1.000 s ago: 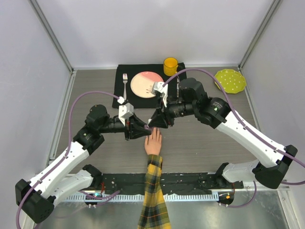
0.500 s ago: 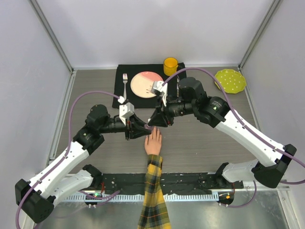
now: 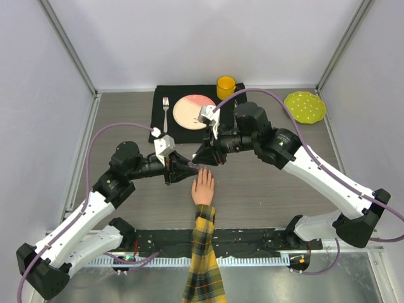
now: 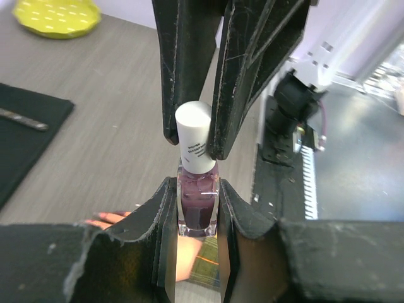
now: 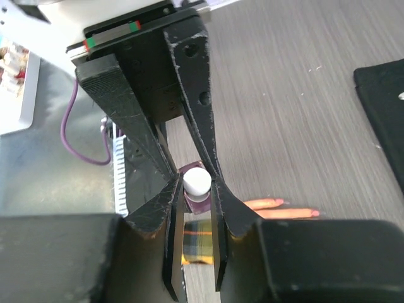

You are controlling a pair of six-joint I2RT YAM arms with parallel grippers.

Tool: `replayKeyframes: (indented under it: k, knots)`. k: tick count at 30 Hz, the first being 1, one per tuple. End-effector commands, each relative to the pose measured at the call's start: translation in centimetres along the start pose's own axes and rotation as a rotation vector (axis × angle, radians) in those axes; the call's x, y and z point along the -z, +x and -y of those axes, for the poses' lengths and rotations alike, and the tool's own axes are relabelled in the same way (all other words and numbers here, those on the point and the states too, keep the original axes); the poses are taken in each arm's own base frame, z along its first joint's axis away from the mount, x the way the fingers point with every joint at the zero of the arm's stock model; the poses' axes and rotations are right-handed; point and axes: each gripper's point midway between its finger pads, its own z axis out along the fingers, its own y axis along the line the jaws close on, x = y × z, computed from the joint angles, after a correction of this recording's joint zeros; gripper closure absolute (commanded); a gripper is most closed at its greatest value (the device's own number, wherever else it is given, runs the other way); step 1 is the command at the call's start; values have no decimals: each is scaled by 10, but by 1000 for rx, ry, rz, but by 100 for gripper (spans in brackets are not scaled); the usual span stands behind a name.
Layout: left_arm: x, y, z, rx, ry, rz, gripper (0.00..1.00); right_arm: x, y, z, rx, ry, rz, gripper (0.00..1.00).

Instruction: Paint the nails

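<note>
Both pincers meet on one small purple polish bottle [image 4: 197,205]. My left gripper [image 4: 197,189] is clamped on the glass body and holds it upright in the left wrist view. My right gripper [image 5: 196,183] faces it from the other side, its two fingers pressed against either side of the white cap [image 4: 194,142]. From above, the two sets of fingertips come together almost nose to nose. The mannequin hand [image 3: 203,188] lies flat on the table just below them, toward my arm bases, with its plaid sleeve [image 3: 203,265] trailing off the near edge. The nails [image 5: 309,213] show in the right wrist view as pale pink fingertips beneath and just beside that gripper's fingers, apart from the bottle.
</note>
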Motion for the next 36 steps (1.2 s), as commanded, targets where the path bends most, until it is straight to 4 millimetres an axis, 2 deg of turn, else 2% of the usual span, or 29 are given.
replayKeyframes:
  k: [1, 2, 3, 4, 5, 6, 7, 8, 9, 10, 11, 13, 17, 22, 23, 25, 26, 28, 29, 31, 33, 34, 36]
  knots:
    - [12, -43, -26, -133, -199, 158, 100, -13, -3, -13, -37, -11, 52, 99]
    - [17, -50, -37, -151, -273, 190, 100, -17, 3, -11, -94, 8, 54, 99]
    - [22, -54, -41, -159, -310, 209, 100, -19, 0, -8, -117, 37, 80, 99]
    - [29, -55, -45, -171, -357, 231, 100, -26, -13, -3, -123, 98, 152, 99]
    - [34, -58, -51, -193, -403, 245, 100, -35, -7, 0, -199, 153, 170, 99]
    - [42, -62, -63, -199, -489, 267, 100, -39, -11, 2, -215, 225, 203, 99]
    - [49, -63, -66, -209, -529, 278, 100, -46, -15, 3, -238, 292, 240, 99]
    - [53, -63, -70, -213, -559, 283, 100, -51, -17, -1, -256, 430, 289, 99]
    - [58, -64, -75, -224, -596, 285, 100, -56, -18, -5, -345, 474, 328, 99]
    - [59, -64, -75, -224, -600, 290, 100, -67, -15, -8, -353, 511, 343, 99]
    - [59, -64, -74, -225, -599, 291, 100, -70, -19, -13, -350, 555, 363, 99]
    - [57, -65, -71, -218, -579, 301, 100, -81, -6, -5, -374, 612, 316, 99]
    - [52, -61, -68, -212, -546, 285, 100, -79, -13, -1, -391, 649, 335, 99]
    - [47, -59, -65, -204, -516, 273, 100, -75, -13, 3, -367, 665, 301, 96]
    - [47, -58, -64, -203, -510, 268, 100, -75, -14, 4, -364, 666, 294, 89]
    - [46, -58, -64, -202, -506, 265, 100, -71, -12, 6, -359, 661, 282, 81]
    - [45, -57, -64, -199, -503, 262, 100, -69, -11, 6, -336, 660, 272, 73]
    - [42, -54, -64, -194, -493, 241, 100, -58, -14, 6, -308, 665, 280, 63]
    - [41, -53, -65, -192, -489, 233, 100, -54, -10, 8, -278, 673, 266, 53]
    - [36, -50, -64, -182, -467, 209, 100, -38, -16, 7, -251, 664, 281, 40]
    - [32, -48, -60, -177, -432, 196, 100, -27, -14, 8, -211, 663, 269, 34]
    - [30, -46, -59, -175, -418, 186, 100, -18, -19, 2, -199, 623, 280, 31]
    - [26, -45, -53, -169, -376, 172, 100, -3, -16, 6, -161, 621, 263, 29]
